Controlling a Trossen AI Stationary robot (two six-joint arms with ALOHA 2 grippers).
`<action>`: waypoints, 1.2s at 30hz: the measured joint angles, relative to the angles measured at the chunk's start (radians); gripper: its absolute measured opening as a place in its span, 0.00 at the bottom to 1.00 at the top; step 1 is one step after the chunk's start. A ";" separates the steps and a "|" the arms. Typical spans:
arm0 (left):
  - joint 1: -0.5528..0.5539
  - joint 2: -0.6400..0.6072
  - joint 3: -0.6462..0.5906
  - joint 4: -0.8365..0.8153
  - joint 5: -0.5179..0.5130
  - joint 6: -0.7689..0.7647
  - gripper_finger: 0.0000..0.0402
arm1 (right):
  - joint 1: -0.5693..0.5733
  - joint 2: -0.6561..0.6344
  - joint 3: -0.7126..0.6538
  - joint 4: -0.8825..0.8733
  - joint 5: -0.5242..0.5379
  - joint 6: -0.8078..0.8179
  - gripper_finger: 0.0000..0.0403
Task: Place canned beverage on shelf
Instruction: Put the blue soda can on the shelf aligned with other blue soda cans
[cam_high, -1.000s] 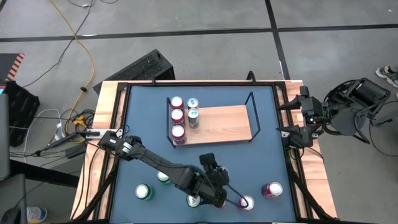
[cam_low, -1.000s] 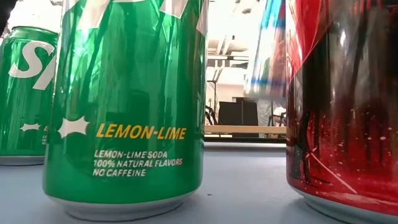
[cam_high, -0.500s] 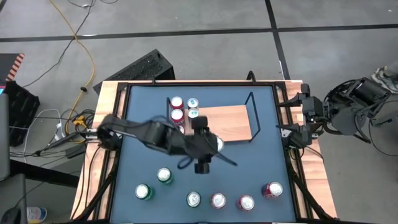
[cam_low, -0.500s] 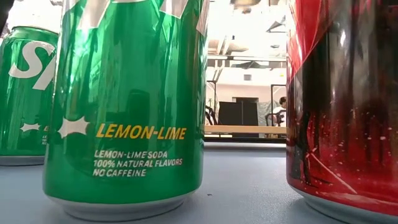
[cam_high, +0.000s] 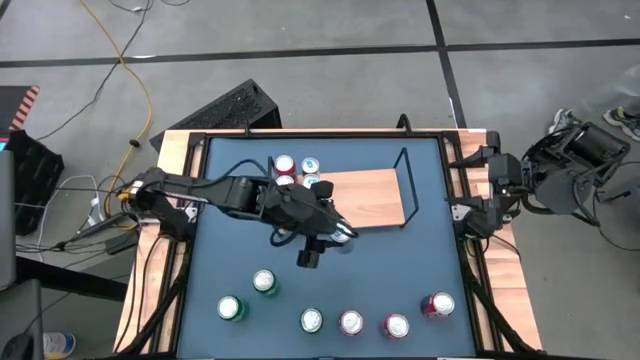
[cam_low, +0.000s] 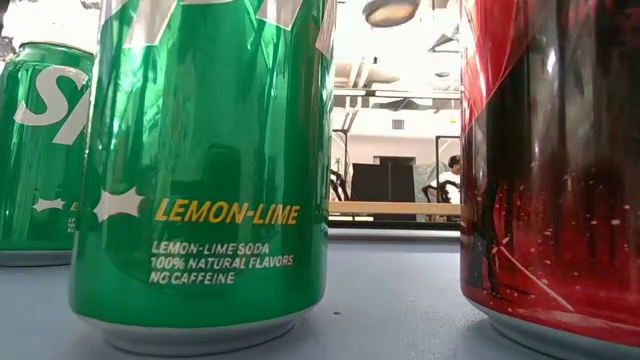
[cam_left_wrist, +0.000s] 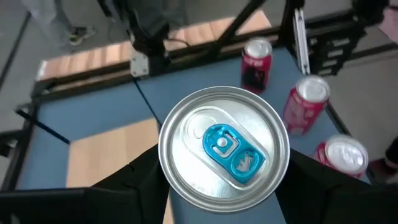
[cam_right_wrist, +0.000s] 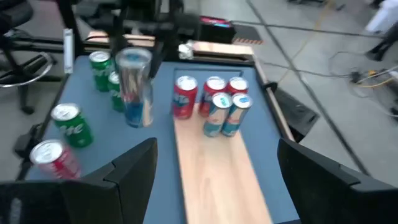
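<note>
My left gripper (cam_high: 335, 238) is shut on a silver can with a blue tab (cam_left_wrist: 224, 146). It holds the can above the blue tabletop, just off the near long edge of the light-wood shelf (cam_high: 365, 195). The right wrist view shows this can (cam_right_wrist: 134, 87) upright in the air beside the shelf (cam_right_wrist: 211, 168). Several red and blue-white cans (cam_high: 297, 177) stand on the shelf's left end. My right gripper (cam_high: 455, 188) is open and empty at the table's right edge. My left gripper pinches the can between its two fingers (cam_left_wrist: 124, 186), one on each side of the can's wall just below the rim (cam_left_wrist: 171, 180). The fingers come from above, slanting down. The can stands upright in the hold, lifted clear of the table.
Green cans (cam_high: 264, 283) (cam_high: 231, 308) (cam_high: 312, 320) and red cans (cam_high: 350, 322) (cam_high: 397, 326) (cam_high: 438, 305) stand along the table's near edge. In the low view a green can (cam_low: 200, 170) and a red can (cam_low: 550, 170) fill the foreground. The shelf's right part is bare wood.
My left gripper has carried the blue-tab can up from the row at the table's near edge and toward the far edge, as far as the shelf's near side. The can has stayed upright. The red can it had hidden in the row now shows.
</note>
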 joint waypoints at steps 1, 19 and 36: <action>0.012 -0.013 -0.040 0.004 0.005 -0.001 0.53 | -0.006 0.000 0.000 0.000 0.012 0.000 0.79; 0.236 -0.350 -0.719 0.387 0.176 -0.008 0.54 | -0.169 0.005 0.000 0.001 0.060 0.092 0.79; 0.308 -0.300 -0.746 0.384 0.238 0.109 0.54 | -0.248 0.023 0.000 0.001 0.059 0.116 0.79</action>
